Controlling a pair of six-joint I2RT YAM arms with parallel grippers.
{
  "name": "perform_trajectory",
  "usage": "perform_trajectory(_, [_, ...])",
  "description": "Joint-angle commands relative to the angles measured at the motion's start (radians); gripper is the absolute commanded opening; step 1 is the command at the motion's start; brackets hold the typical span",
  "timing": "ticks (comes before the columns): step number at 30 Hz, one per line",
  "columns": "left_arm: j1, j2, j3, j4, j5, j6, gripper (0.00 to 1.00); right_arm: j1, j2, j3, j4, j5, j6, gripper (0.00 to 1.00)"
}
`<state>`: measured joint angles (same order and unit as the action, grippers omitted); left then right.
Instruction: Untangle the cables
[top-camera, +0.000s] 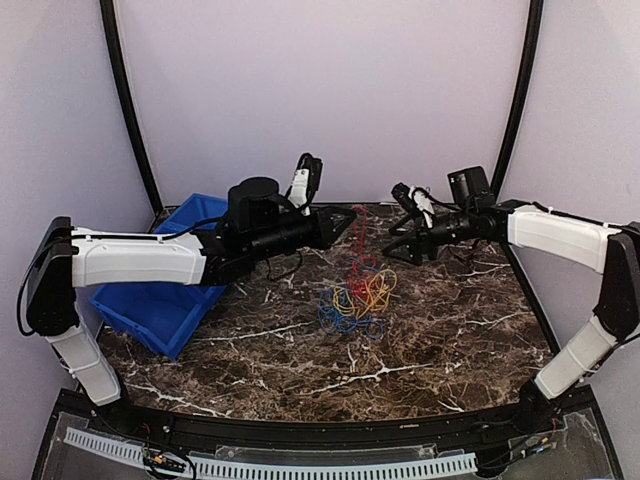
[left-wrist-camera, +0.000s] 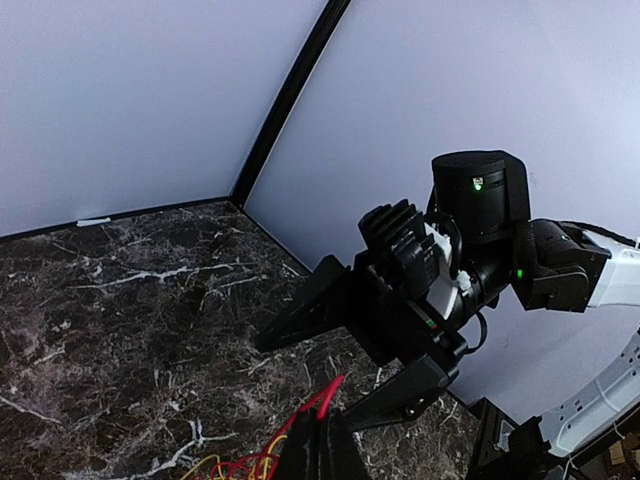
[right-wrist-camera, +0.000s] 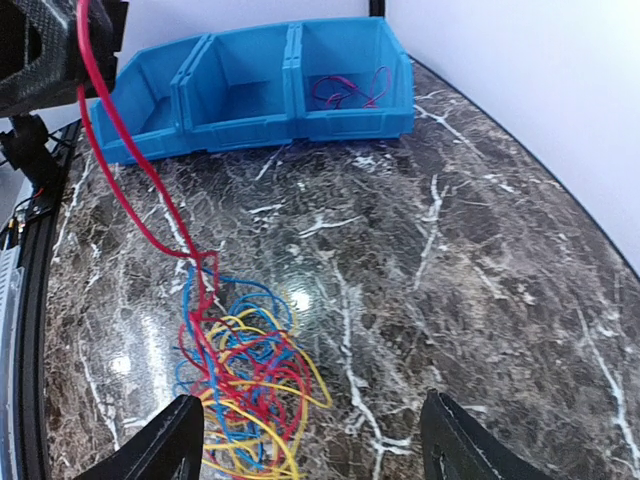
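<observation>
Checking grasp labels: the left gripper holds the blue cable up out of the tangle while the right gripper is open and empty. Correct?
No: the left gripper holds the red cable, not a blue one; the right wrist view shows it rising out of the tangle. The right gripper is open and empty.

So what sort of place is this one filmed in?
Probably a robot lab test booth: plain pale walls closing it in, a marble-patterned table carrying a left arm and a right arm, plus a blue sorting bin.
</observation>
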<state>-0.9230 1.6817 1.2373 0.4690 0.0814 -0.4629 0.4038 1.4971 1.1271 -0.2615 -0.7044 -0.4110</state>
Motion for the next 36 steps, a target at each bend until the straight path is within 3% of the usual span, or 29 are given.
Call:
perform_trajectory(1, [-0.002,0.005,-0.036,0.131,0.017,-0.106,0.0,0.066,0.05,-0.005,0.092,-0.088,0.074,0.77])
perform_trajectory(6, [-0.003,0.017,-0.018,0.101,0.001,-0.109,0.0,0.135,0.164,0.062,0.114,-0.101,0.11,0.82])
perform_trajectory(9, [-0.003,0.013,-0.026,0.101,-0.019,-0.114,0.0,0.15,0.215,0.05,0.214,-0.087,0.181,0.81])
perform_trajectory(12, [-0.002,-0.002,-0.041,0.109,-0.029,-0.127,0.0,0.15,0.269,0.036,0.344,-0.077,0.276,0.71])
perform_trajectory(17, [-0.003,-0.03,-0.044,0.101,-0.042,-0.127,0.0,0.15,0.36,0.03,0.458,-0.093,0.398,0.39])
perform_trajectory(24, [-0.002,-0.114,0.062,0.017,-0.045,-0.039,0.0,0.139,0.463,0.026,0.435,-0.088,0.444,0.2])
perform_trajectory(29, [-0.002,-0.212,0.193,-0.054,-0.108,0.111,0.0,0.119,0.509,0.022,0.4,-0.085,0.45,0.01])
perform_trajectory(36, [-0.002,-0.3,0.362,-0.146,-0.167,0.252,0.0,0.064,0.537,0.025,0.371,-0.048,0.454,0.0])
